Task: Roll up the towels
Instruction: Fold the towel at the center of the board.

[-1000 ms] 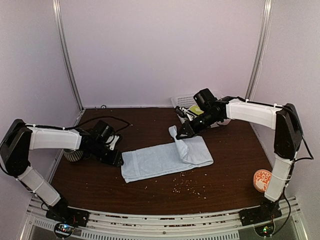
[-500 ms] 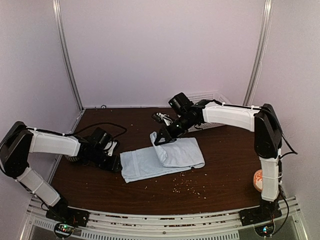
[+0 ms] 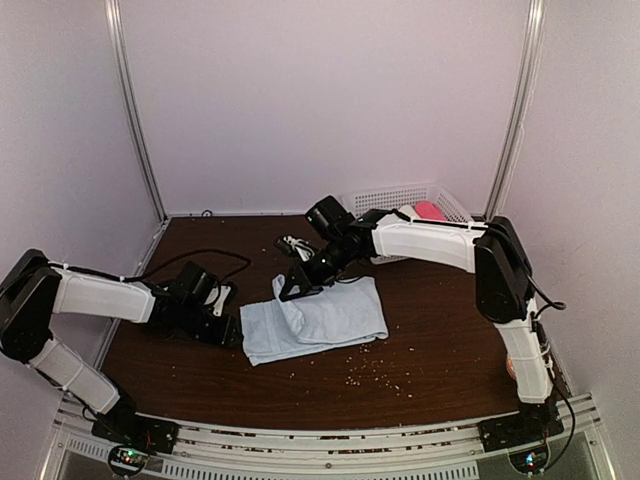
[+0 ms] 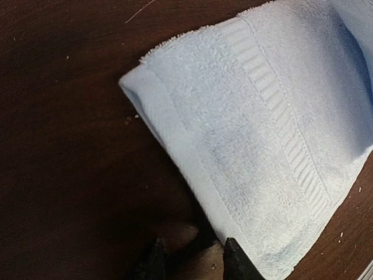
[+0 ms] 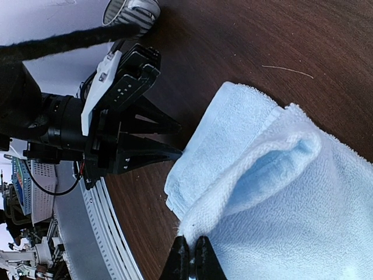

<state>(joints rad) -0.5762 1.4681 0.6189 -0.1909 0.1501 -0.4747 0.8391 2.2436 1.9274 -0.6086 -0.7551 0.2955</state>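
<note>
A pale blue towel (image 3: pixel 330 318) lies on the dark wood table, its right end lifted and folded over toward the left. My right gripper (image 3: pixel 291 291) is shut on that folded edge; in the right wrist view the thin fingertips (image 5: pixel 189 256) pinch the fluffy hem of the towel (image 5: pixel 274 192). My left gripper (image 3: pixel 236 333) sits low at the towel's left end. In the left wrist view its jaws (image 4: pixel 195 263) stand apart over bare table, the right fingertip (image 4: pixel 240 263) against the towel's (image 4: pixel 262 128) banded hem. The left gripper (image 5: pixel 178 140) also shows in the right wrist view.
A white mesh basket (image 3: pixel 385 195) stands at the back right with a pink roll (image 3: pixel 430 210) inside. Crumbs (image 3: pixel 370 372) are scattered in front of the towel. A striped round object (image 5: pixel 131 9) sits by the left arm. An orange item (image 3: pixel 512 366) peeks out by the right arm's base.
The right gripper has carried the towel's right end leftward, folding it over the middle. The left gripper's jaws have narrowed at the towel's left edge.
</note>
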